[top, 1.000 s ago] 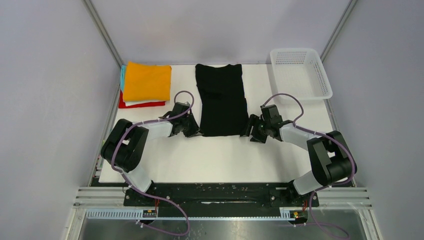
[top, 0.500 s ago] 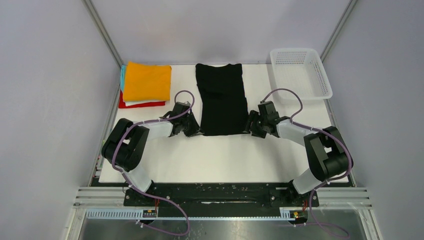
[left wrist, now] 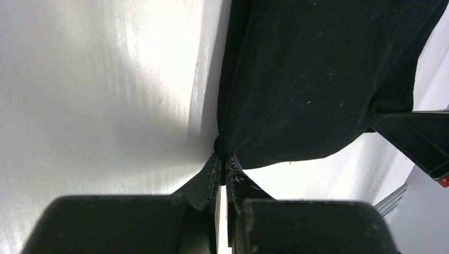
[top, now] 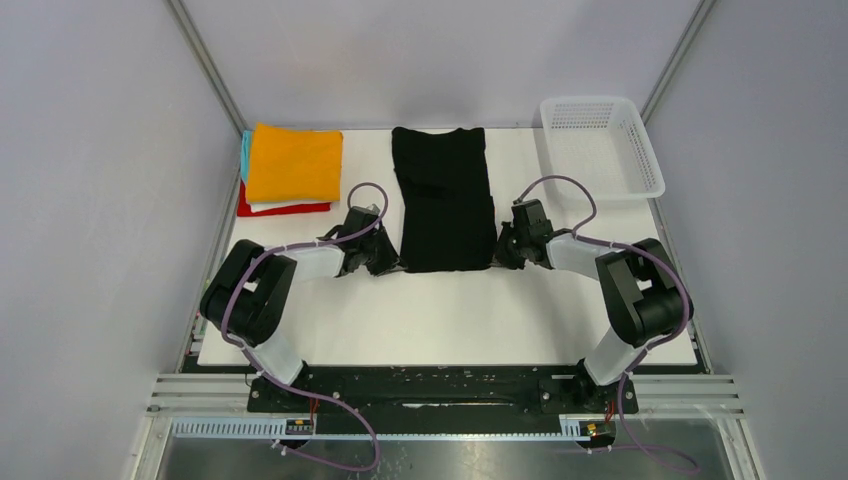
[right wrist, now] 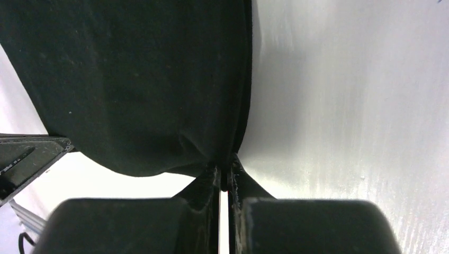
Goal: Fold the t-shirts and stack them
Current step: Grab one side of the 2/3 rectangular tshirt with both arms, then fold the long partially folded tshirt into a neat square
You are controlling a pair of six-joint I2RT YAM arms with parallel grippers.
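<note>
My left gripper (left wrist: 222, 160) and my right gripper (right wrist: 224, 163) each pinch a near corner of the black t-shirt (top: 443, 200).

Both pairs of fingers are pressed together on the cloth, left on the left corner and right on the right. The shirt lies flat on the white table (top: 450, 310), stretching away from my fingertips. Beyond my left gripper sits a stack of folded t-shirts (top: 293, 165), orange on top. Beyond my right gripper is a white basket (top: 650, 155).

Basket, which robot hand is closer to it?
Right. The right hand pinches the black shirt at its near right corner, on the side of the basket; the left hand pinches the near left corner, farther away.
</note>
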